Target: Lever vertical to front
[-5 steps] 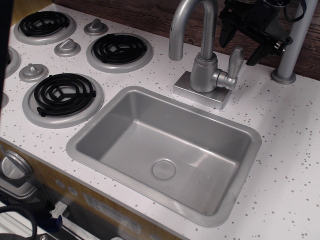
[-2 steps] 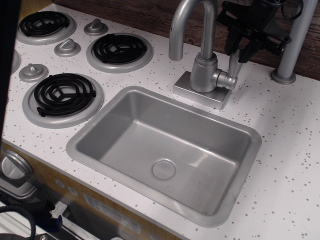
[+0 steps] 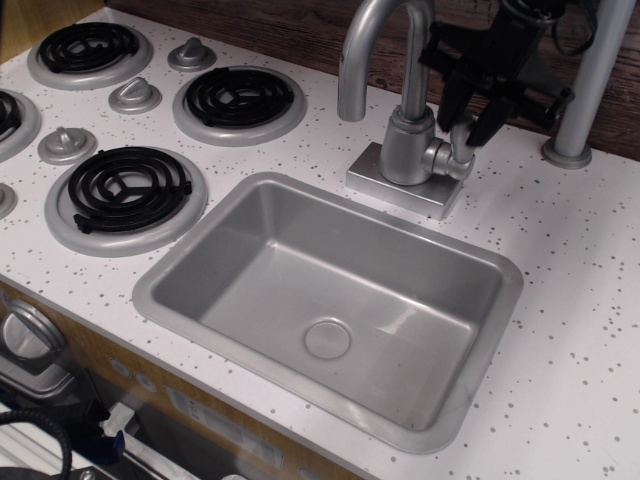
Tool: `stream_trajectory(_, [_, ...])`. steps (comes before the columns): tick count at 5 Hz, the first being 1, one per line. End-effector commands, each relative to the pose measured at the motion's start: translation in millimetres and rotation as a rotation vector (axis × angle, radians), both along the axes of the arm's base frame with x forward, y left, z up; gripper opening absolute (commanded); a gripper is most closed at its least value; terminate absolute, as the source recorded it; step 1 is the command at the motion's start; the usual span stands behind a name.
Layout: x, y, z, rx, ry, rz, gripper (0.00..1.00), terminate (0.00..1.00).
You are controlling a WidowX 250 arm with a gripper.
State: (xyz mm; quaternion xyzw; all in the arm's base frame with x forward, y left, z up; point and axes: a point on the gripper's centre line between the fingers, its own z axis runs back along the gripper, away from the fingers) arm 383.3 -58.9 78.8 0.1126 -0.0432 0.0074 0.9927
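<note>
Upper right of the frame, we see the gripper (image 3: pixel 467 112) down over the lever (image 3: pixel 461 141), black fingers (image 3: pixel 450 100) narrow on either side of it, beside the faucet (image 3: pixel 405 120); actual contact is unclear.

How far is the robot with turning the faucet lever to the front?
Done: the gripper has reached the lever, one finger on each side. In hand: the grasp; whether the fingers press it is unclear. Left: the lever has begun to tip to the front, so the rest of the swing toward the sink remains.

Claw (image 3: pixel 463 125) now down astride lever (image 3: pixel 461 135).
</note>
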Motion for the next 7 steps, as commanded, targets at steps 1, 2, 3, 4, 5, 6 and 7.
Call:
stream_trajectory(1, [-7.3,2.4,-7.9,-0.078,-0.019,0.017,0.0,0.0])
stream_trajectory(2, [-8.6,4.6,-26.8,-0.137,-0.015,0.017,0.0,0.0])
stream_trajectory(3, [-8.2,5.8,-32.6,-0.154,-0.013,0.013,0.0,0.0])
stream_trajectory(4, [-17.4,0.3,-16.6,-0.119,-0.01,0.038,1.0,0.0])
stream_trajectory(5, [-30.8,-5.1,-1.1,-0.076,-0.01,0.078,1.0,0.0])
stream_trajectory(6, [-38.5,-7.0,4.7,-0.063,-0.008,0.098,1.0,0.0])
stream_trajectory(7, [-41.3,-9.0,7.5,-0.055,-0.003,0.114,1.0,1.0])
